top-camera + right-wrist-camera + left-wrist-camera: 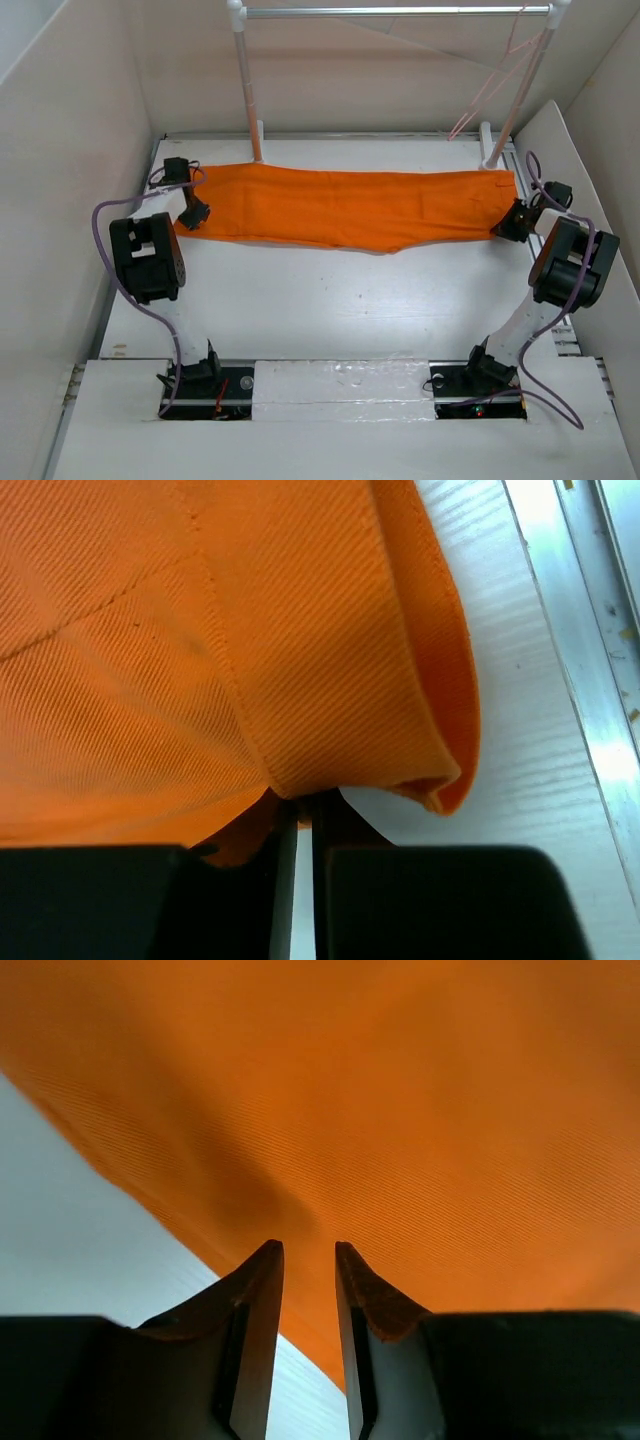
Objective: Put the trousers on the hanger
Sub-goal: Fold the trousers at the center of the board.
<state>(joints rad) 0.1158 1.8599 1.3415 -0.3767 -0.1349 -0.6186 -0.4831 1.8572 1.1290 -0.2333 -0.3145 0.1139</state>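
Note:
The orange trousers (350, 205) lie stretched left to right across the far part of the white table. My left gripper (195, 213) is at their left end; in the left wrist view its fingers (307, 1248) stand slightly apart over the fabric's (400, 1110) lower edge, gripping nothing. My right gripper (515, 220) is at the right end, shut (305, 798) on the waistband corner (330, 730). The pale pink wire hanger (500, 85) hangs from the right end of the rail, above and behind the trousers.
A silver rail (400, 12) on two white posts (247, 90) (520, 100) stands at the back of the table. Pale walls close in both sides. A metal track (600, 680) runs along the table's right edge.

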